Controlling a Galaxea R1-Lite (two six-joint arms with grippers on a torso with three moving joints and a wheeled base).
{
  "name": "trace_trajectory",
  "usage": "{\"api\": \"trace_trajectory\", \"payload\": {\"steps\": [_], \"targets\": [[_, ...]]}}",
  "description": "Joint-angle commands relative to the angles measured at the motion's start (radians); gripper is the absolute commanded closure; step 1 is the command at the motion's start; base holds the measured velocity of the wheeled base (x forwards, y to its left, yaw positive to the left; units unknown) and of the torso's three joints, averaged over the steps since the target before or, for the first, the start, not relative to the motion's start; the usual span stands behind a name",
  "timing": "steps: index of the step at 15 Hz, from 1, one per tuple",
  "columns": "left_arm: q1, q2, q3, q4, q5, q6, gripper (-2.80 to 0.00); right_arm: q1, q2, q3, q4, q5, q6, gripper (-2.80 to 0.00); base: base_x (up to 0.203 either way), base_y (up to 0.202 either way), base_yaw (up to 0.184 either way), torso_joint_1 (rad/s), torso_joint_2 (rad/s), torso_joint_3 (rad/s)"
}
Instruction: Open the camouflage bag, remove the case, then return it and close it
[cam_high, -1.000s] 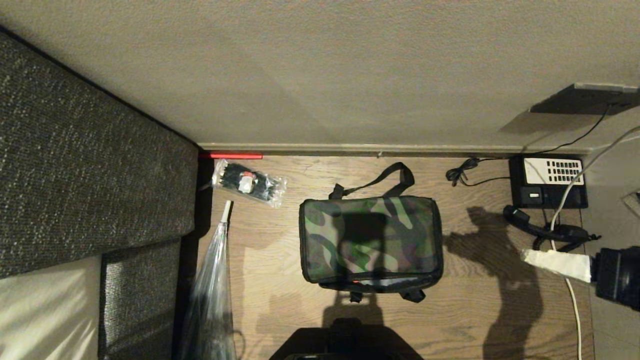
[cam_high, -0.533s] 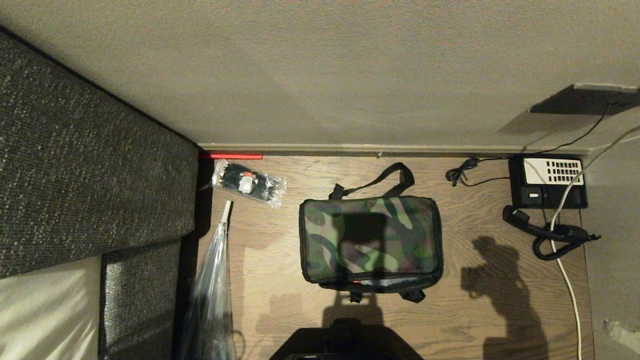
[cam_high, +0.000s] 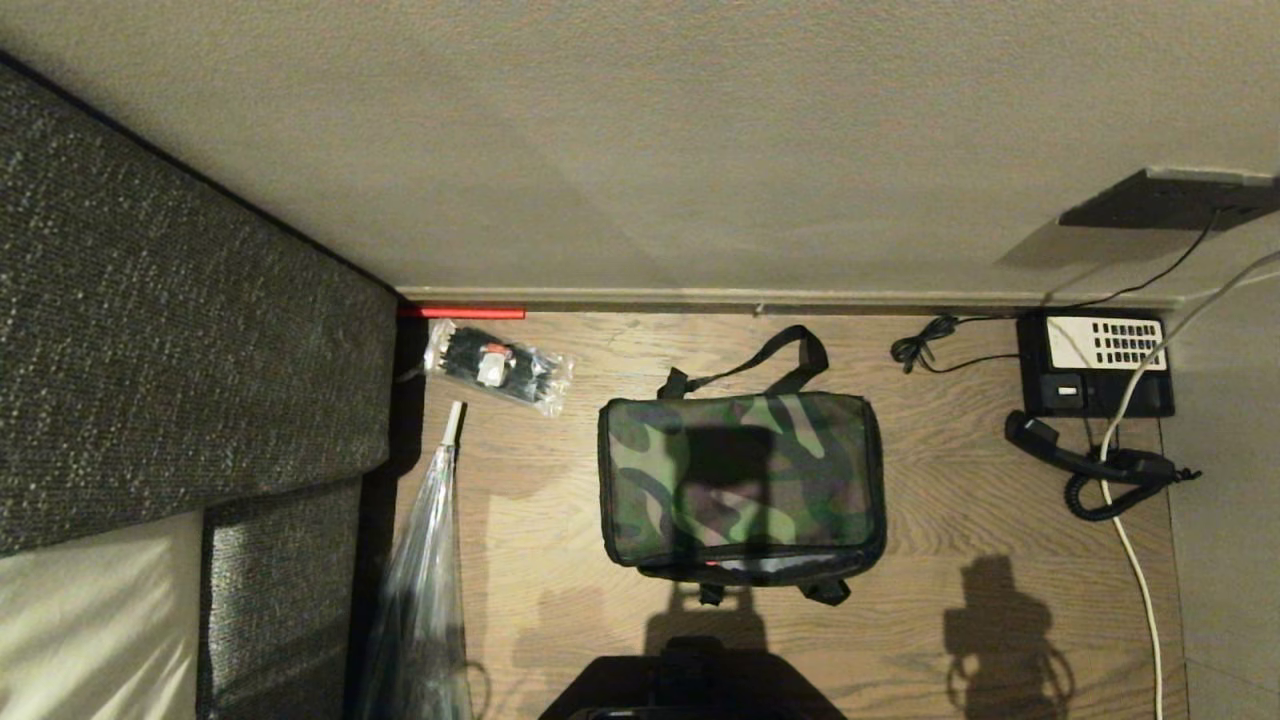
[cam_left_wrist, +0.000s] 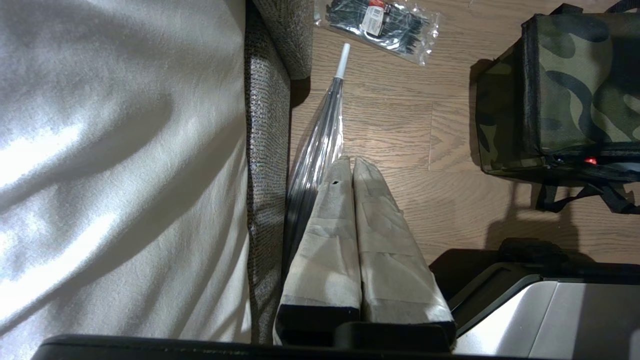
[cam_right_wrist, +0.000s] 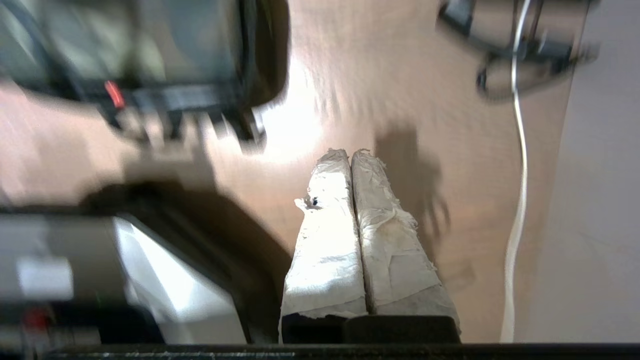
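A grey sofa (cam_high: 170, 330) fills the left side. The camouflage bag (cam_high: 740, 480) sits closed at the middle of the wooden floor (cam_high: 960, 500), strap toward the wall; the case cannot be seen. A black telephone (cam_high: 1095, 365) lies well to its right, a clear packet (cam_high: 497, 368) to its left. The left pincer (cam_left_wrist: 352, 162) and right pincer (cam_right_wrist: 349, 155) hang empty above the floor, both pressed together.

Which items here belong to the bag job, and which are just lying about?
Job: camouflage bag, flap down on the wooden floor; case not in view.

Lying about: telephone with handset off; packet of black items; clear folded umbrella; white cable.
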Motion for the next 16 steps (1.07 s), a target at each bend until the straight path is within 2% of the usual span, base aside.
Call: {"api": "trace_trajectory", "payload": {"steps": [1, 8, 16], "targets": [[0.0, 0.0, 0.0, 0.0, 0.0, 0.0, 0.0, 0.009, -0.125, 0.021, -0.012, -0.011, 0.036, 0.0, 0.0, 0.0, 0.0, 0.0, 0.0, 0.0], [0.0, 0.0, 0.0, 0.0, 0.0, 0.0, 0.0, 0.013, -0.153, 0.018, -0.009, -0.018, 0.076, 0.0, 0.0, 0.0, 0.0, 0.0, 0.0, 0.0], [0.0, 0.0, 0.0, 0.001, -0.002, 0.0, 0.0, 0.013, -0.153, 0.018, -0.01, -0.018, 0.076, 0.0, 0.0, 0.0, 0.0, 0.0, 0.0, 0.0]]}}
